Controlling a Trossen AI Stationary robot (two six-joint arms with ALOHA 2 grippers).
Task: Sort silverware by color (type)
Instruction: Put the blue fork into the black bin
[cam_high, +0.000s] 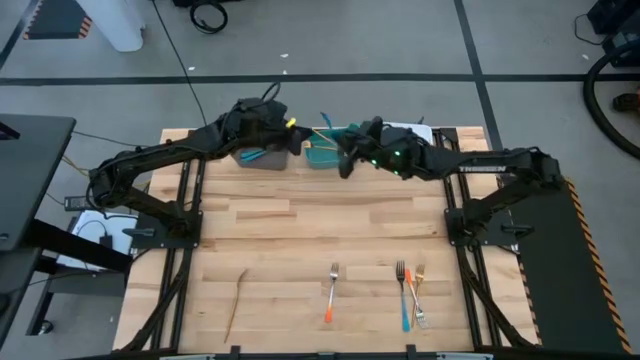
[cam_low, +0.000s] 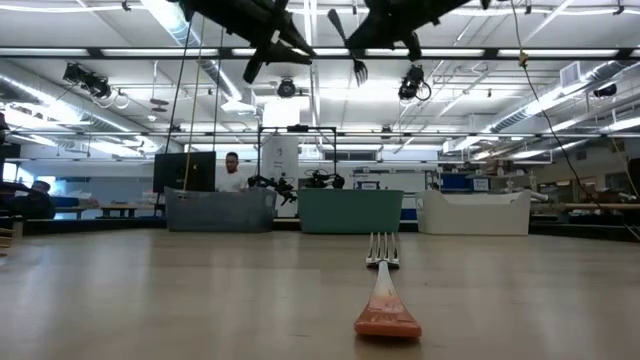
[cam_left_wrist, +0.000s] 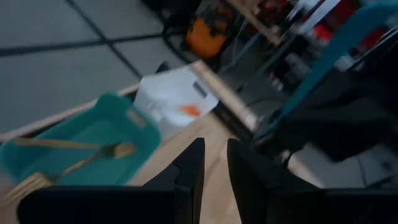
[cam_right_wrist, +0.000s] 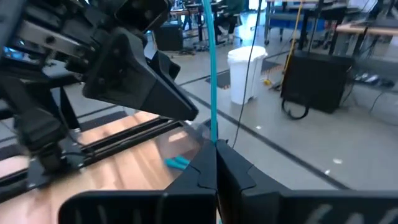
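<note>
Blue fork pinched in the closed right tool; left tool, slightly open and empty, crowds it, so they might collide over the bins.

We list: a wooden table; at its far edge three bins side by side, namely a grey bin, a teal bin and a white bin; beyond the table, a person and a white bucket.
</note>
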